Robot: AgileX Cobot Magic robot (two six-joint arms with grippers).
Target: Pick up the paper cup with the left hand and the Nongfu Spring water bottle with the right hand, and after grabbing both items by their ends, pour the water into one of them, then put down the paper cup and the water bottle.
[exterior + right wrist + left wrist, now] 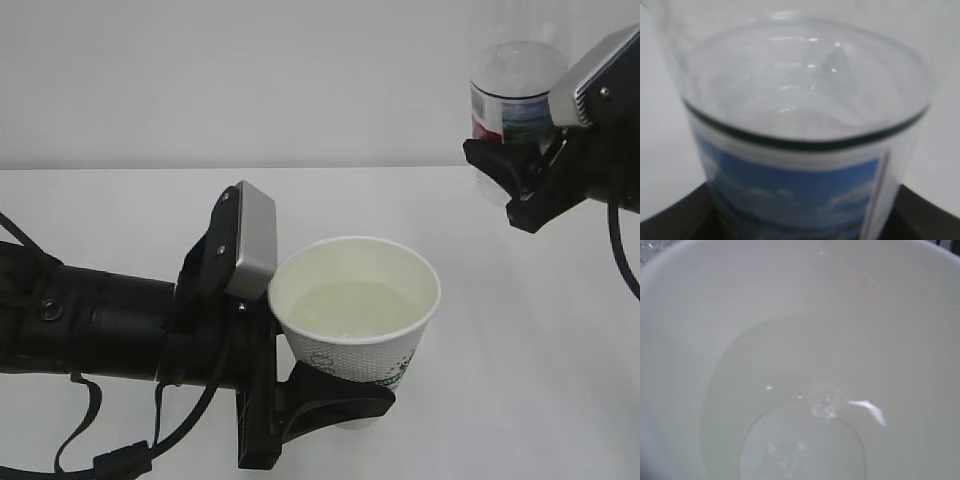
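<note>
The left arm reaches in level from the left edge, its grey plate tilted, and its tool [335,385] is clamped around the lower part of the paper cup [360,325]. The right arm comes in from the upper right corner, its tool [515,175] closed around the Nongfu Spring water bottle [510,100], held high

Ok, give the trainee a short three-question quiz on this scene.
1. True or false: the paper cup holds water.
2. Which pincer grips the Nongfu Spring water bottle: A) left pincer, B) right pincer?
3. Fill in: the bottle is held ___ than the cup in the exterior view.

Key: 1 true; 2 B; 3 higher.
</note>
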